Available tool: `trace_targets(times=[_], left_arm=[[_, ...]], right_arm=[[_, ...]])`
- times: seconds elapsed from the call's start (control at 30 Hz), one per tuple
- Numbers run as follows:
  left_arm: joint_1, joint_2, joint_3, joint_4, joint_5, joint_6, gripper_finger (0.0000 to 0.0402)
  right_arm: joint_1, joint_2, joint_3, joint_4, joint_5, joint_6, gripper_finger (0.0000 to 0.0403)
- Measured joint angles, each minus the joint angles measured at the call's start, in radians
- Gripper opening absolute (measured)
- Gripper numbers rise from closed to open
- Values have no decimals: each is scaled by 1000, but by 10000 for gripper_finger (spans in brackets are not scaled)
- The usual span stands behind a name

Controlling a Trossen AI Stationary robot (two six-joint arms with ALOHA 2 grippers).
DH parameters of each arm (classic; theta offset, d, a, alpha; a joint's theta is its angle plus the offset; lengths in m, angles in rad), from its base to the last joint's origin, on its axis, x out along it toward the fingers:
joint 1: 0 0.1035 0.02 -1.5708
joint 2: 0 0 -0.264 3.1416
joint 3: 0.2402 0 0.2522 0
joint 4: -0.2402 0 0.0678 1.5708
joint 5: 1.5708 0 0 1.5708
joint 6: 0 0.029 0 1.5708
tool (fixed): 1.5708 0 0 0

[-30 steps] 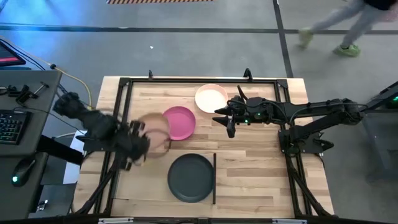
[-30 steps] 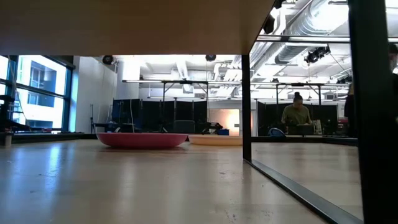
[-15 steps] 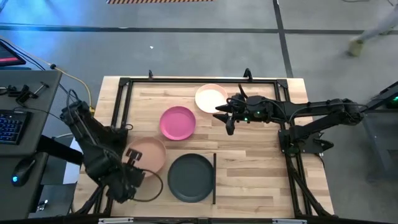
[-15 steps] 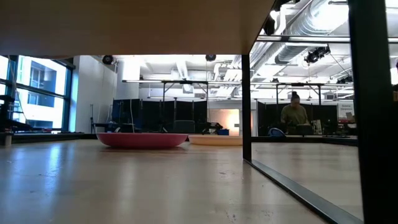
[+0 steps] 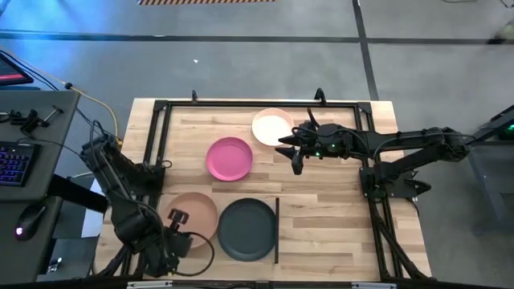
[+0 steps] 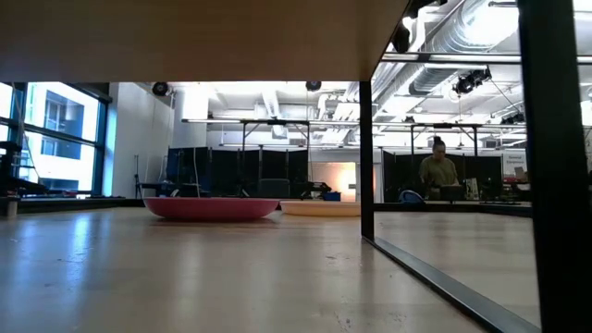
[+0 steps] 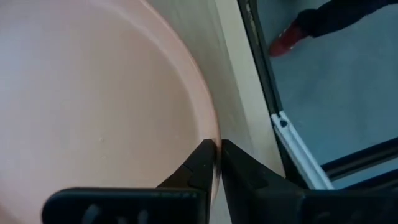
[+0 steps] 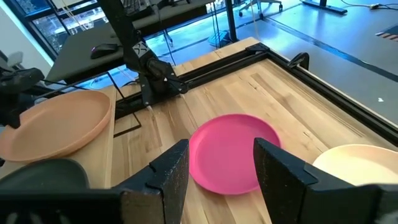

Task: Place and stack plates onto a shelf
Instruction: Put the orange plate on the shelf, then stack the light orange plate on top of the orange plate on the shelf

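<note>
The tan plate [image 5: 197, 213] is in my left gripper [image 5: 177, 219], at the near left over the pale shelf panel [image 5: 201, 250]. It is beside the dark plate [image 5: 246, 229], which lies flat on that panel. The pink plate [image 5: 229, 158] and the cream plate [image 5: 271, 126] lie on the tabletop farther back. My right gripper [image 5: 294, 154] hangs open in the air near the cream plate, with nothing between its fingers [image 8: 217, 174]. My left gripper pinches the tan plate's rim [image 7: 213, 138] between its two fingers, one finger over the plate's inner face and one outside. The fingers come from above, pointing steeply down, at the plate's near-left side. Whether the plate's underside touches the shelf I cannot tell.
A black frame [image 5: 241, 104] runs round the table. The shelf's black edge strip [image 5: 277, 230] stands just right of the dark plate. Bare wood lies right of that strip. A keyboard and mouse sit on a desk [image 5: 24, 160] off the left edge.
My left gripper has carried the tan plate from beside the pink plate toward the table's near edge and downward. The plate now sits beside the dark plate. The right arm has kept still.
</note>
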Motion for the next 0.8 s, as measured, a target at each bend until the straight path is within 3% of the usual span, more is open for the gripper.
trace_targets(times=[0.17,0.37,0.53,0.67,0.8], left_arm=[[4,0,0,2,17,-57,42],[26,-2,7,21,90,-95,99],[76,-4,95,-108,119,-45,144],[160,-49,184,-282,69,1,164],[309,-176,201,-234,-86,-4,172]], right_arm=[[0,0,0,-4,0,0,161],[0,0,0,-7,0,0,161],[0,0,0,-5,0,2,161],[0,0,0,17,0,27,161],[0,0,0,18,0,53,161]])
